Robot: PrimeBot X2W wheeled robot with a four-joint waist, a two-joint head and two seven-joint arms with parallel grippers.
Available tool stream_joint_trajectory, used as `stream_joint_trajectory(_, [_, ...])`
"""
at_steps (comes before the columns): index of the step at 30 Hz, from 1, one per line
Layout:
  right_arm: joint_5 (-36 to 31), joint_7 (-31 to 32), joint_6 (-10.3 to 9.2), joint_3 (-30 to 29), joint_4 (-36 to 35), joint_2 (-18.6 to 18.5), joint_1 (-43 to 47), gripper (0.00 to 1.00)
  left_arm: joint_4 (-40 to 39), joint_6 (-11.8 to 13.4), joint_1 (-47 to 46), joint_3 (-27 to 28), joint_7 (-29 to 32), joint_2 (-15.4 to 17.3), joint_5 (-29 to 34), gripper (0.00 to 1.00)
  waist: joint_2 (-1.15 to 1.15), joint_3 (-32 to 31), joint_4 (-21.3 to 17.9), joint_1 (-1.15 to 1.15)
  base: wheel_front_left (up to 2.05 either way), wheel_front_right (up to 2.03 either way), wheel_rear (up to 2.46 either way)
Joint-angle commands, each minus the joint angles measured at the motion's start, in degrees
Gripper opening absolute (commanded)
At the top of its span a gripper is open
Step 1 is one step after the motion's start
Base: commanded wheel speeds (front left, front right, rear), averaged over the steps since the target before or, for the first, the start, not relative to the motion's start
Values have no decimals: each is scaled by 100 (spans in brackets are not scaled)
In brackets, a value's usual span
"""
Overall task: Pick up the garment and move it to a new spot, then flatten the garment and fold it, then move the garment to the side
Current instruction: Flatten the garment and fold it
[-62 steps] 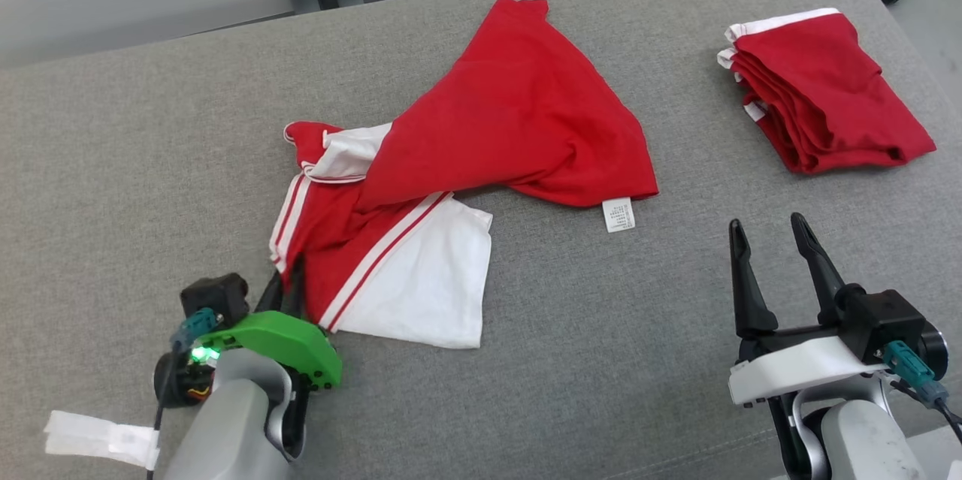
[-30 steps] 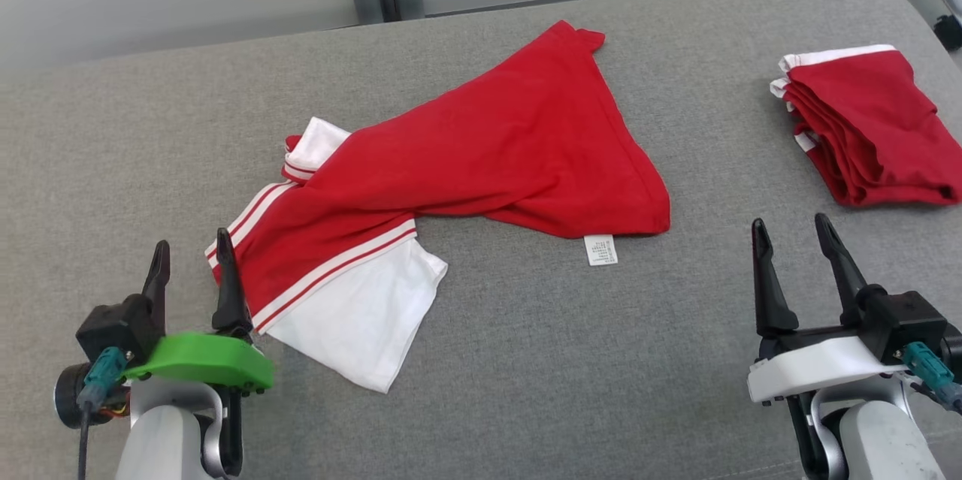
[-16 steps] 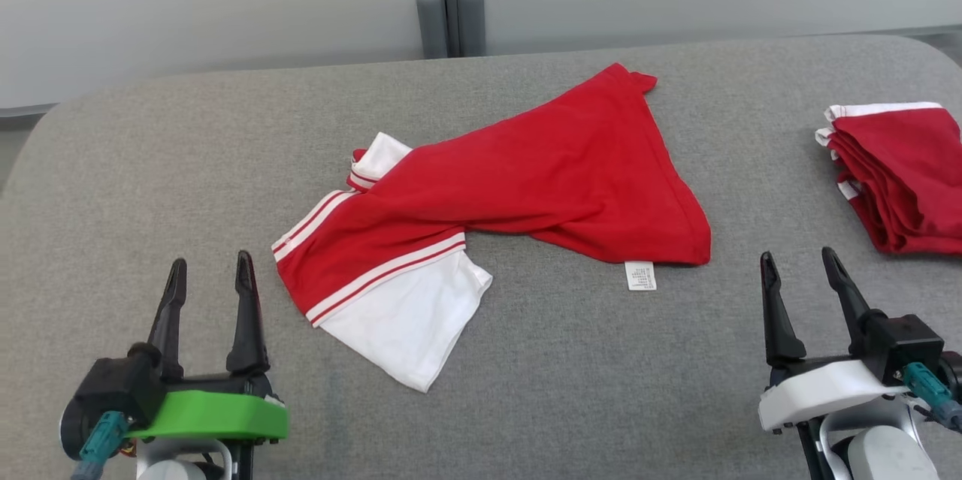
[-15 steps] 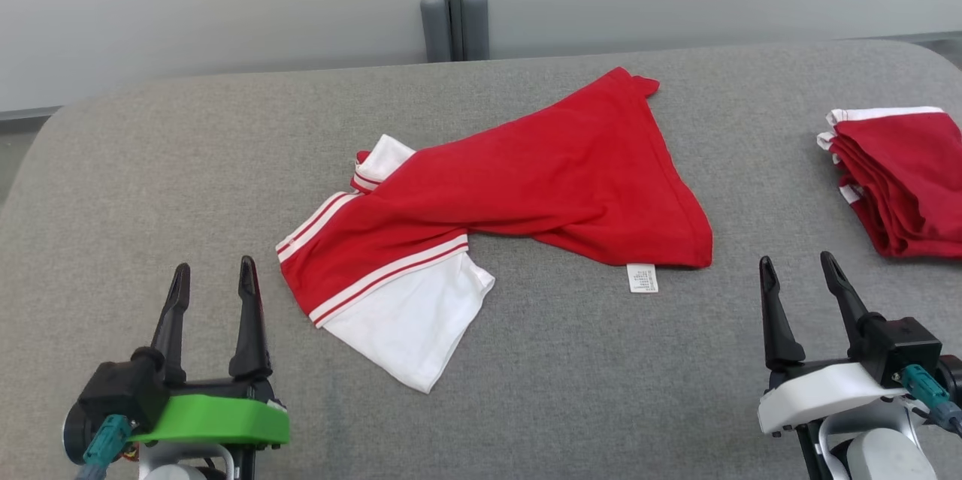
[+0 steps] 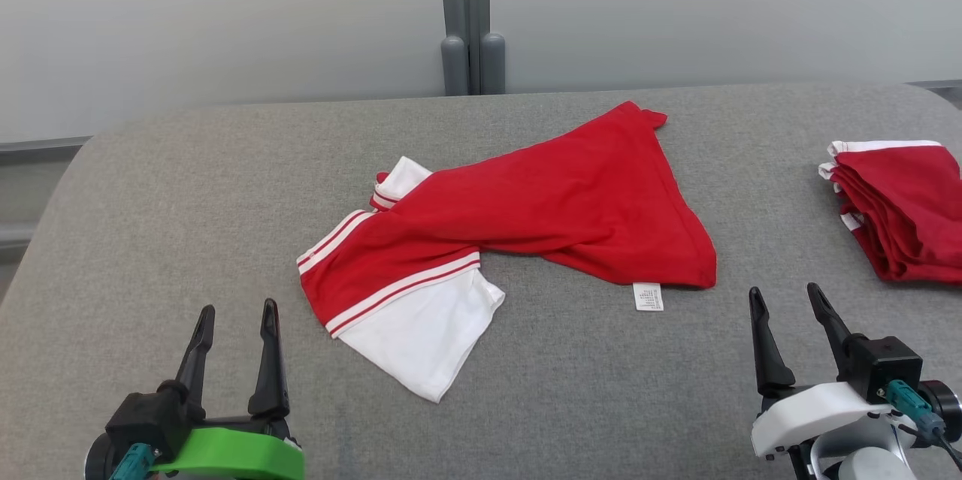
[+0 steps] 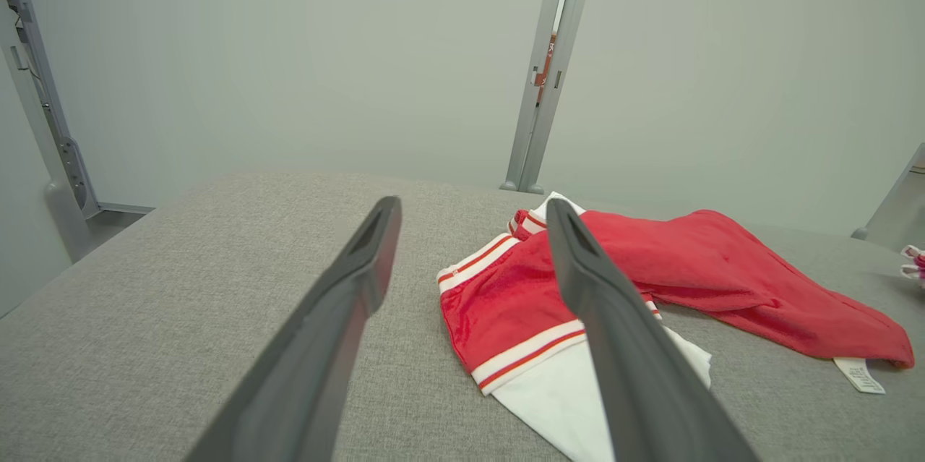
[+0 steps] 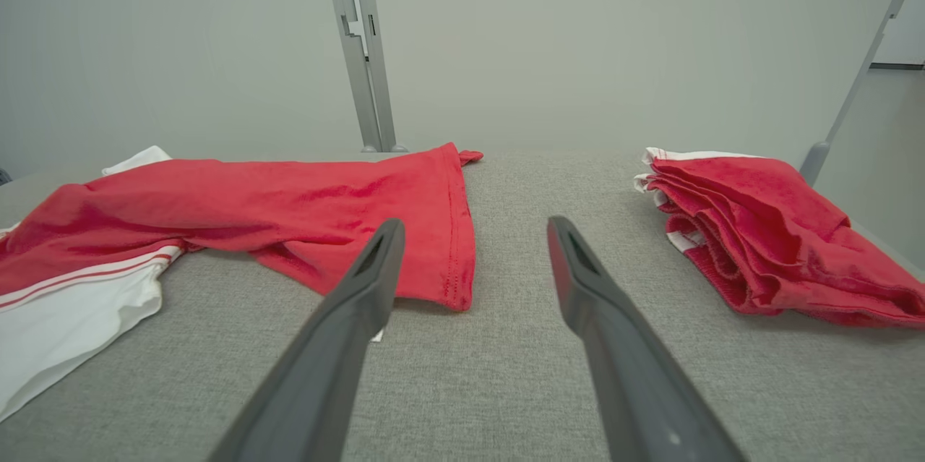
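Observation:
The garment (image 5: 541, 202) is a red shirt with white sleeves and striped trim, lying twisted and crumpled across the middle of the grey table (image 5: 188, 187). A white label sticks out at its near right hem. The garment (image 6: 694, 281) lies ahead and to the right of my left fingers, and the garment (image 7: 274, 209) spreads to the left of my right fingers. My left gripper (image 5: 237, 311) stands open at the lower left, apart from the cloth. My right gripper (image 5: 785, 296) stands open at the lower right, holding nothing.
A folded red and white garment pile (image 5: 898, 202) lies at the table's right edge, seen as the pile (image 7: 759, 231) in the right wrist view. A grey post (image 5: 470, 22) stands against the pale wall behind the table. The table's left corner is rounded.
The left gripper let go of the garment's sleeve end and drew back to the lower left, open. The head camera tilted up and turned, so the whole scene shifted. The garment now lies still.

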Motion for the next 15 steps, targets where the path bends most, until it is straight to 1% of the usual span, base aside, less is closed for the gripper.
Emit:
stream_joint_trajectory(1, [31, -14, -11, 2, 30, -22, -22, 100, 3, -14, 103, -6, 3, 7, -41, 100, 0, -1, -25, 0, 0, 0, 0])
stream_joint_trajectory(11, [31, -14, -11, 7, 93, -13, -104, 100, 100, -1, 64, 32, 3, 7, -57, 100, 0, 3, -34, 0, 0, 0, 0])
stream_joint_trajectory(15, [53, -5, -11, 50, 202, -69, -179, 100, 303, -7, 94, -101, 3, 6, -179, 100, 0, 25, -31, 0, 0, 0, 0])
